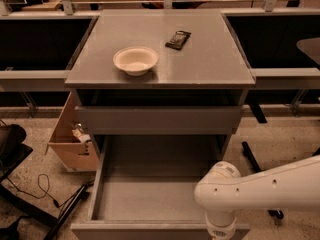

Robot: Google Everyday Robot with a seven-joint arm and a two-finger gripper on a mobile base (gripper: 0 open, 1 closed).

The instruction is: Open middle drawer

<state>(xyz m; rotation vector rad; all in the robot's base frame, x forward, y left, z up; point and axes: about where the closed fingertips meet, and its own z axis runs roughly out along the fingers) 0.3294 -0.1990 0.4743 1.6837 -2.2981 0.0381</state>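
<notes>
Jaws hidden; gripper (220, 232) at front of middle drawer (150, 199).

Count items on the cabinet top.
2: white bowl left of centre; dark packet behind it to the right. End effector hangs over the open drawer's front edge.

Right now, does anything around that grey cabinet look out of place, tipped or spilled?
Nothing looks spilled or damaged. The middle drawer stands pulled far out, with the gripper at its front edge. On the floor to the left of the cabinet, a cardboard box seems to lean outward with its flap open.
</notes>
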